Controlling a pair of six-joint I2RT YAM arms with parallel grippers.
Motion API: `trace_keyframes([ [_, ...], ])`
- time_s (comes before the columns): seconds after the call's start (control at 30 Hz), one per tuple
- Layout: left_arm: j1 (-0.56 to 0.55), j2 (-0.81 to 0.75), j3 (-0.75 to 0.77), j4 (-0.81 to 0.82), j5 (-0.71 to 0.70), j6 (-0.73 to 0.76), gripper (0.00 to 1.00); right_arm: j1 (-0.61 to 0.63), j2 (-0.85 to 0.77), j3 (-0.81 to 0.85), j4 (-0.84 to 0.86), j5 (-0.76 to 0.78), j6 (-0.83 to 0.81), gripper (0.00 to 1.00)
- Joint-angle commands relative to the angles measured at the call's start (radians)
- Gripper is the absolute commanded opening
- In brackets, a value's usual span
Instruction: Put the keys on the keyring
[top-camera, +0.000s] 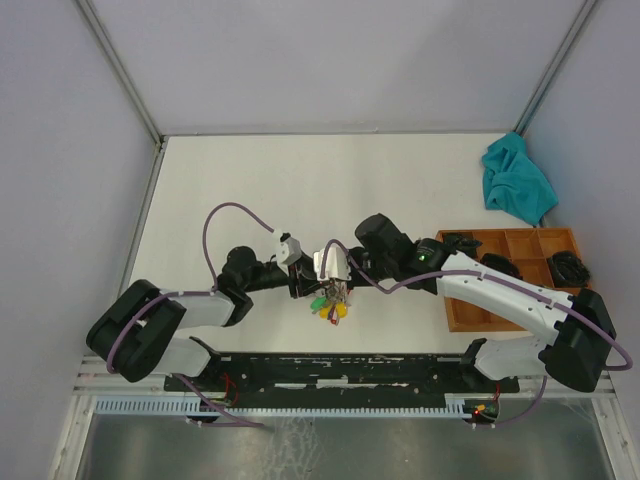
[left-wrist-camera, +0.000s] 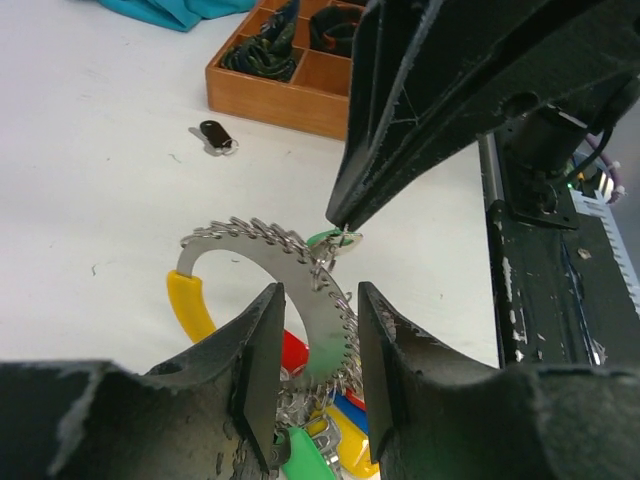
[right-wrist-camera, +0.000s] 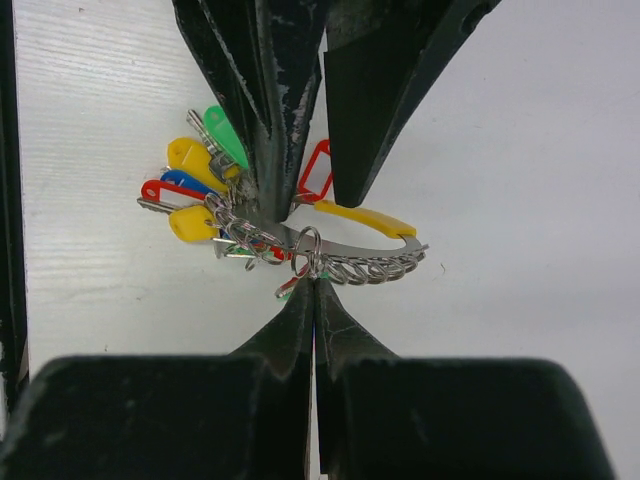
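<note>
I note left gripper (left-wrist-camera: 318, 300) jaws parted around the keyring (left-wrist-camera: 215, 240); right gripper (right-wrist-camera: 315, 290) pinches green key (left-wrist-camera: 322, 238) at its rim.

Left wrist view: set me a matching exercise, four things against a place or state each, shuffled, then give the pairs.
1. keyring
2. black key
3. right gripper
4. wooden tray

a. jaws shut on the green key
b. loose on the table, near the tray
c. between the open jaws of the left gripper
d. dark items in its compartments

Pairs: 1-c, 2-b, 3-a, 4-d
</note>
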Motion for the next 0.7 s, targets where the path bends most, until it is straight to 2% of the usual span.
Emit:
trace_keyframes([
  [0.0,0.005,-0.014,0.046,-0.028,0.112,0.090,0.43,0.003,-0.003,0.070,-0.008,-0.017,-0.030,0.01],
  [0.23,0.002,0.041,0.104,-0.058,0.162,0.089,0.43,0.004,0.003,0.089,-0.031,-0.057,-0.035,0.01],
  [0.67,0.000,0.087,0.153,-0.142,0.200,0.129,0.37,0.003,-0.007,0.089,-0.032,-0.077,-0.034,0.01],
])
